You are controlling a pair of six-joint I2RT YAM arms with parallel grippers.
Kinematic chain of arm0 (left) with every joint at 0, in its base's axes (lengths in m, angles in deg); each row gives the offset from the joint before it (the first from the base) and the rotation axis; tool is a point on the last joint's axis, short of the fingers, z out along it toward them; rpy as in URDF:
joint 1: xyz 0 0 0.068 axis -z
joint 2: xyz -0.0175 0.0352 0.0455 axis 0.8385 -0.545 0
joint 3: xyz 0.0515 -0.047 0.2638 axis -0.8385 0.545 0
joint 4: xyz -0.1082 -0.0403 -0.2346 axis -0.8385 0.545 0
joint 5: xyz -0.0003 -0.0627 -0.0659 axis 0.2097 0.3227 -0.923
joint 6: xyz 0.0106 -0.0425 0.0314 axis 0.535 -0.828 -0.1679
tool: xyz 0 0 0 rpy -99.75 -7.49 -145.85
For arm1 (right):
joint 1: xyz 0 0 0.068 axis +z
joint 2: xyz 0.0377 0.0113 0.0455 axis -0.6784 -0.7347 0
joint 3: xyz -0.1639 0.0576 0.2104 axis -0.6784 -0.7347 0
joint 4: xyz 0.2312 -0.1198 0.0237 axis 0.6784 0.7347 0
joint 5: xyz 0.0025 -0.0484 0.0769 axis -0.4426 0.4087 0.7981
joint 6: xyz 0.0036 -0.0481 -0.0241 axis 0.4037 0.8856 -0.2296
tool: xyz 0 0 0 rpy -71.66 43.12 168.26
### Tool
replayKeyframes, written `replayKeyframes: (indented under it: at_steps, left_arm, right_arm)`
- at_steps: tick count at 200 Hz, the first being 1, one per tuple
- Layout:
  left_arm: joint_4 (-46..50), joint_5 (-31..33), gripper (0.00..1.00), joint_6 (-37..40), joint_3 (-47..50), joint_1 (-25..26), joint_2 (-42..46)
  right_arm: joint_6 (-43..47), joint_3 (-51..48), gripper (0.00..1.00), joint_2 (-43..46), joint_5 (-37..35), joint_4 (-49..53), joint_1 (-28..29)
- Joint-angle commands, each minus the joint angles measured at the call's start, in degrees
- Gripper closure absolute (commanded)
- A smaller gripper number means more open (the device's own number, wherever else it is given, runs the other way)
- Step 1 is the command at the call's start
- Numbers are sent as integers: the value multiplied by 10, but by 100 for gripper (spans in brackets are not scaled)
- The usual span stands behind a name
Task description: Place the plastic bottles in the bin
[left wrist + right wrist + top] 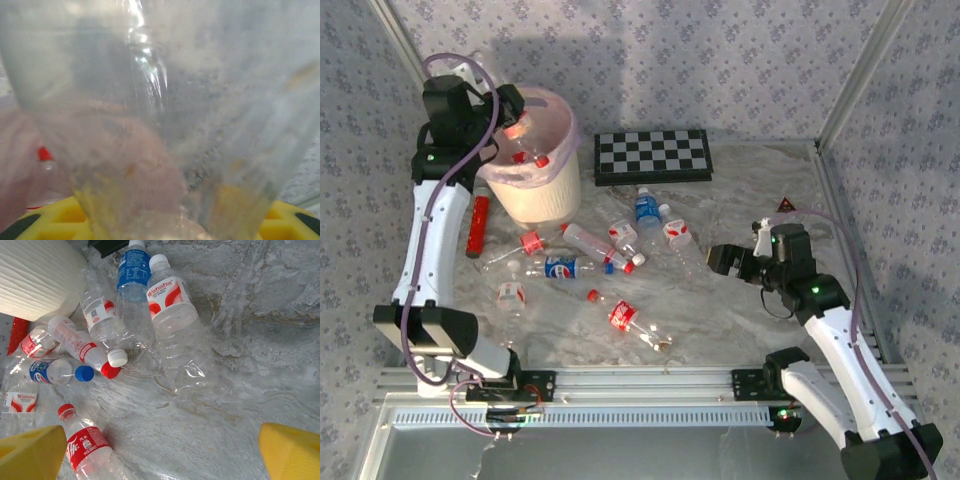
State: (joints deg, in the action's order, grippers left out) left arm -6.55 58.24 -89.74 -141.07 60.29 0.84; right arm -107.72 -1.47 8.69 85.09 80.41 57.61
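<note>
The left gripper (515,122) is closed on a clear bottle (160,100). It holds it over the bin (535,195), at the far left corner of the table (760,330). Up close the bottle is a blur, so I cannot tell which way it points. The right gripper (720,262) is wide open and holds nothing. The other bottles (610,262) lie flat in the middle of the table. The blue-label bottle (132,270) points its cap at the far edge. The blue-cap bottle (560,268) lies sideways, cap to the right.
</note>
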Motion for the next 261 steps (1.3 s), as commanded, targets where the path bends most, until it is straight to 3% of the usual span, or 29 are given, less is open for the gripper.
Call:
replayKeyframes:
  at_steps: [1,77,160,230,261]
  left_arm:
    - [33,18,100,32,-38,-9,-36]
    - [102,25,100,95,-121,-13,-152]
    - [83,8,100,178,31,-9,-181]
    - [104,15,100,223,40,-5,-267]
    - [90,-15,100,211,25,-6,-253]
  right_arm:
    - [15,-3,0,1,-8,22,-5]
    - [24,9,0,-9,1,17,-13]
    - [34,9,0,-9,-8,25,-15]
    - [12,4,0,-6,-3,23,-15]
    - [9,11,0,-3,-4,38,-14]
